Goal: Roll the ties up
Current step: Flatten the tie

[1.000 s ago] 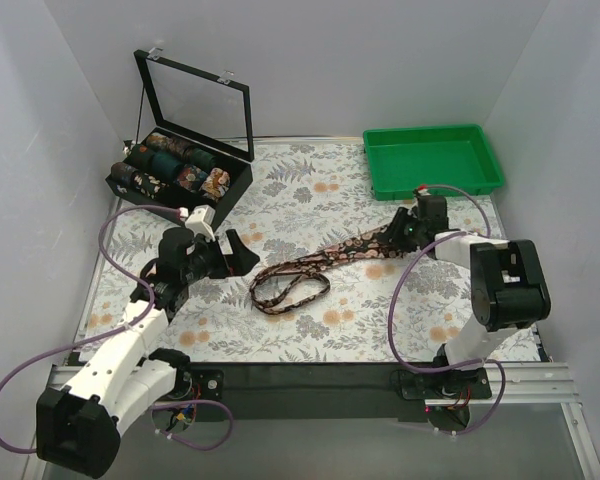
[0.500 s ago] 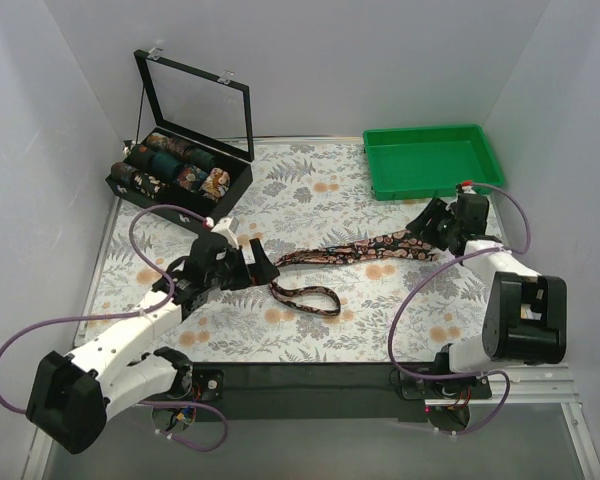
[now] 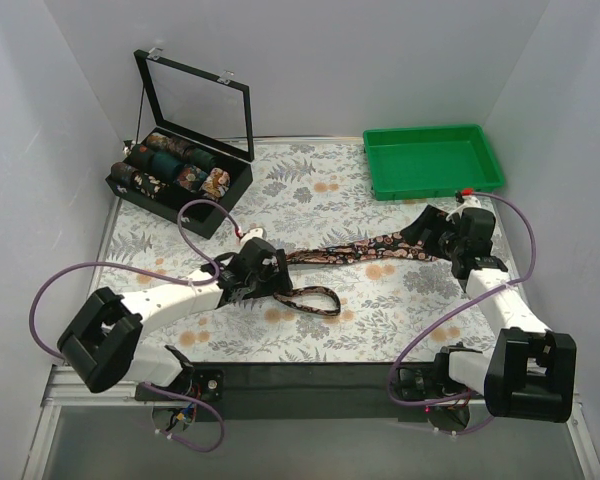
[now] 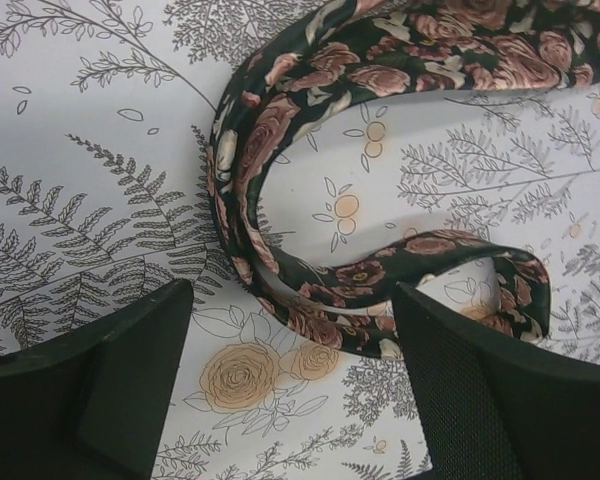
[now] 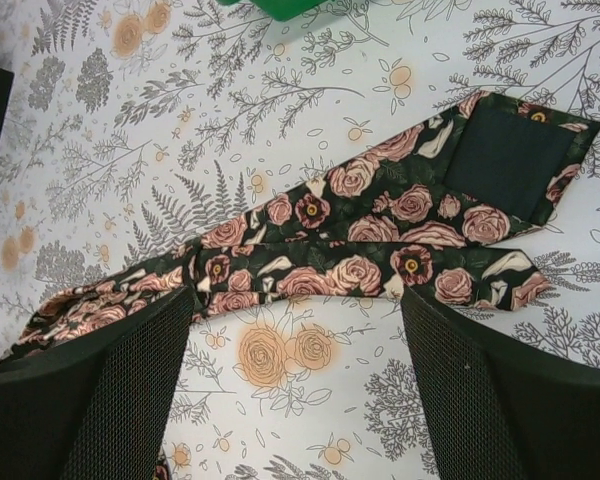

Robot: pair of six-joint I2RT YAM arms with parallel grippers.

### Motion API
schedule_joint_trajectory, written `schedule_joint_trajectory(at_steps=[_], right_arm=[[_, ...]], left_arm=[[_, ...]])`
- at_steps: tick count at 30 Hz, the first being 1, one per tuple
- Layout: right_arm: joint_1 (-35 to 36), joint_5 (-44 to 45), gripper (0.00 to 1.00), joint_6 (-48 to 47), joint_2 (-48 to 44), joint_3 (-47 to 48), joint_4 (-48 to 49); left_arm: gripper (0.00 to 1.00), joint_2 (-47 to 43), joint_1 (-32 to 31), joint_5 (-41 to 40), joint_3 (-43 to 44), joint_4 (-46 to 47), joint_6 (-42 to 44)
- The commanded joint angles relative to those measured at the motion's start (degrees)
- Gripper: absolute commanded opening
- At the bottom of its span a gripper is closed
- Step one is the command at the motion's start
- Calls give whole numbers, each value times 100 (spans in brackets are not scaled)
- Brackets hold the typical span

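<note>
my left gripper (image 3: 267,272) sits low on the floral cloth (image 3: 310,198), jaws apart and holding nothing. the tie (image 4: 280,130) curls in a loop right ahead, and its bend reaches in between my fingers (image 4: 90,390). my right gripper (image 3: 430,232) is spread wide too. the tie's broad end lies flat just past those fingers (image 5: 510,400), dark lining turned up. the strip stretches across the cloth between my two grippers. farther back on the left, an open black box (image 3: 145,197) holds rolled ties (image 3: 170,165). a green tray (image 3: 430,160) sits far right.
</note>
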Motion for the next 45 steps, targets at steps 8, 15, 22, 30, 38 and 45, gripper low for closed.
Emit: schedule_joint_trajectory(at_steps=[8, 15, 22, 30, 38, 45], right_arm=[[4, -193, 76, -223, -243, -60, 51], [4, -255, 76, -223, -313, -121, 112], [4, -290, 76, -223, -357, -139, 130], [4, -343, 76, -215, -384, -139, 121], [4, -430, 76, -241, -436, -139, 130], [4, -562, 76, -188, -331, -174, 174]], left_arm=[[54, 670, -136, -779, 579, -332, 306], [35, 855, -136, -998, 904, -535, 753], [22, 1092, -145, -1797, 1712, -702, 2703], [13, 1232, -145, -3039, 2204, 134, 5196], [65, 741, -154, -1799, 2243, -1835, 1215], [67, 371, -145, -1034, 1240, -1493, -388]])
